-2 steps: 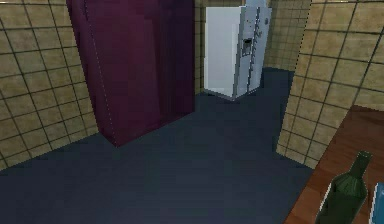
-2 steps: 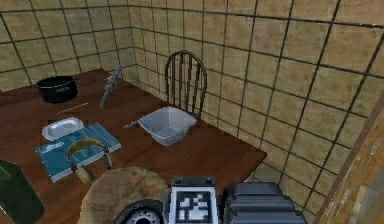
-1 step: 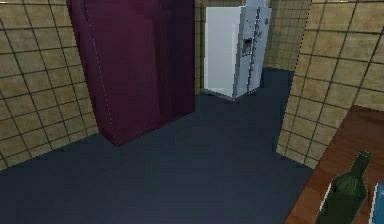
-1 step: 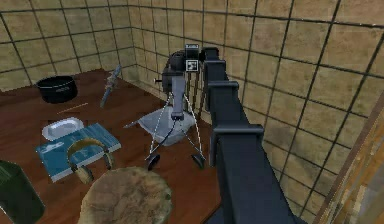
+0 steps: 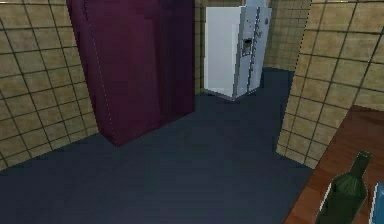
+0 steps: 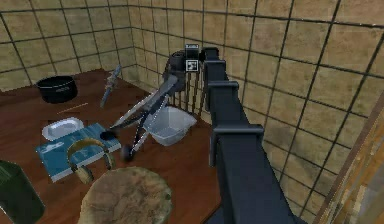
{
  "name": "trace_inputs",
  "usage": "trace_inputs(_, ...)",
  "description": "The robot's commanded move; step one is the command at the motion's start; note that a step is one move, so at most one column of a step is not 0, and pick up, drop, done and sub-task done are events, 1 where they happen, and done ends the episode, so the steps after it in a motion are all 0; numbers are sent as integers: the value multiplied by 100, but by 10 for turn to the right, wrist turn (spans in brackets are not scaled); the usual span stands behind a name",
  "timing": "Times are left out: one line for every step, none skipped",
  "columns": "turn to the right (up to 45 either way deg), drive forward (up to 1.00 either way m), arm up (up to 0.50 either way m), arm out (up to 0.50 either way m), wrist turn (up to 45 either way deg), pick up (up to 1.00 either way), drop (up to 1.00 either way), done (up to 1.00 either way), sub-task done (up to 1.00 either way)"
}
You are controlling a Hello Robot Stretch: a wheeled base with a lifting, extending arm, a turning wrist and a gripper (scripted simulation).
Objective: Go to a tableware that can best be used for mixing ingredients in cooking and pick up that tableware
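Landmark: brown wooden table (image 6: 60,115), dark square arm bar (image 6: 235,140) above table's right part, pale white bowl (image 6: 175,125) on table beside bar, thin-fingered dark gripper (image 6: 135,150) over table just left of bowl, finger spacing and hold: cannot tell.

The arm (image 6: 236,140) reaches out, its end effector (image 6: 133,138) angled downward.
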Motion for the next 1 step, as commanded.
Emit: trace_inputs(0,0,0,0,450,0,0,0,0)
